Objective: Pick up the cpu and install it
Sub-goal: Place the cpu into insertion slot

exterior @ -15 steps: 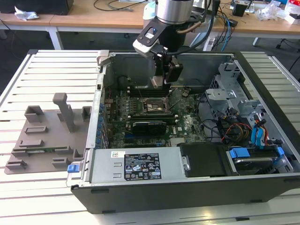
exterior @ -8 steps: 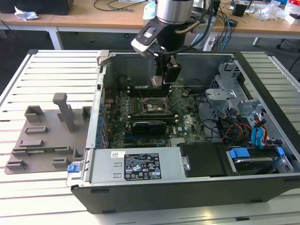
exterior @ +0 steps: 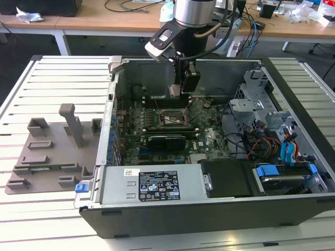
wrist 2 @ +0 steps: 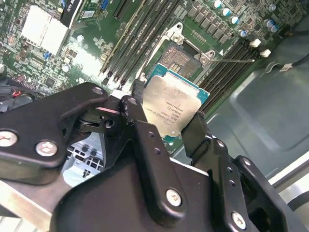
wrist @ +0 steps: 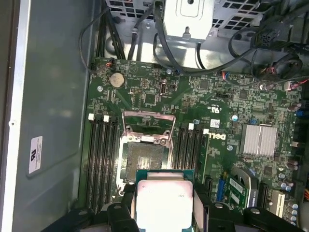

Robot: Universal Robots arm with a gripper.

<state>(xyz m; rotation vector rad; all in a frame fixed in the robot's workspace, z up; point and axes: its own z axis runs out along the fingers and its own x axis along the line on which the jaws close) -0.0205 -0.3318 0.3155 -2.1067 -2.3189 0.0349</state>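
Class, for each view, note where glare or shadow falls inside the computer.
Second wrist view: glare whitens the ribbed silver heatsink and green board beside it; the flat square silvery-topped cpu, held in the black claw, shines softly. First wrist view: the cpu's top looks washed pale. Exterior view: the open metal computer case is shadowed inside.

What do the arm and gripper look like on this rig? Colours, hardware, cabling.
The arm is a silver-grey cylinder ending in a silver ring above the gripper. A tan cable loops beside it. The gripper is all black: in the second wrist view, flat bar links pinned with silver screws taper to narrow fingers.
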